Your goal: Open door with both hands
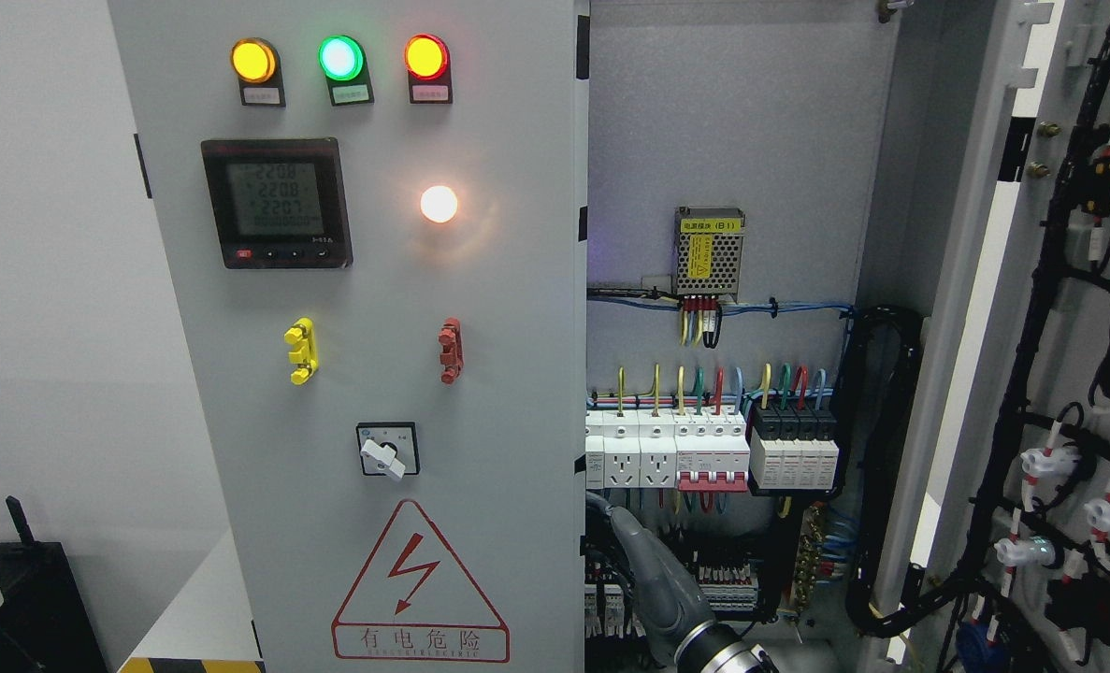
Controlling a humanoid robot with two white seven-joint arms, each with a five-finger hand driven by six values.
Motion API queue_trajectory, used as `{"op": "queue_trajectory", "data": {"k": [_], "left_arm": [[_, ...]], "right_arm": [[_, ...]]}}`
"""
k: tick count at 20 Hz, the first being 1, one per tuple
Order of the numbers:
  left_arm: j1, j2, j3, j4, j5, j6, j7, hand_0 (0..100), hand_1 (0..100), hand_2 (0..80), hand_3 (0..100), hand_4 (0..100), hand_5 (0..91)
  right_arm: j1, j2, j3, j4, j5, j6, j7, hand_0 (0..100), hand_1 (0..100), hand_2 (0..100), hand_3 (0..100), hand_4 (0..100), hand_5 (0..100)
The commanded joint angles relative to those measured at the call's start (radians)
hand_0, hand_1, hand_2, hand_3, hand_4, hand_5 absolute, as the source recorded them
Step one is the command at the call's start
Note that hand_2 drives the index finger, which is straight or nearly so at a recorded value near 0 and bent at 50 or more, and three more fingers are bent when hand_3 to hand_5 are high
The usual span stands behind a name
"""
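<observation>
Hand [631, 547], grey, rises from bottom edge near middle, reaching up inside open cabinet below breakers [709, 453]; which arm unclear, finger state cannot tell. Left door [377, 374] shut, lamps lit. Right door [1059, 374] swung wide open, wiring exposed.

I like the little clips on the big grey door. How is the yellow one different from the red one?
The yellow clip is bright yellow and sits on the left; the red clip is dark red and sits to its right. Both are small, upright and at the same height on the closed door.
</observation>
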Motion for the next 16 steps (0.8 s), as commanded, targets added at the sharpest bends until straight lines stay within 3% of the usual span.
{"op": "queue_trajectory", "data": {"k": [1,16], "left_arm": [[0.0,0.0,0.0,0.0,-0.026,-0.001,0.0,0,0,0.0,0,3,0.0],[0.0,0.0,0.0,0.0,-0.026,0.001,0.0,0,0,0.0,0,3,0.0]], "right_arm": [[-0.005,-0.001,-0.001,0.019,-0.002,0.0,0.017,11,0,0,0,0,0],[-0.031,-0.001,-0.004,0.042,-0.003,-0.006,0.024,11,0,0,0,0,0]]}}
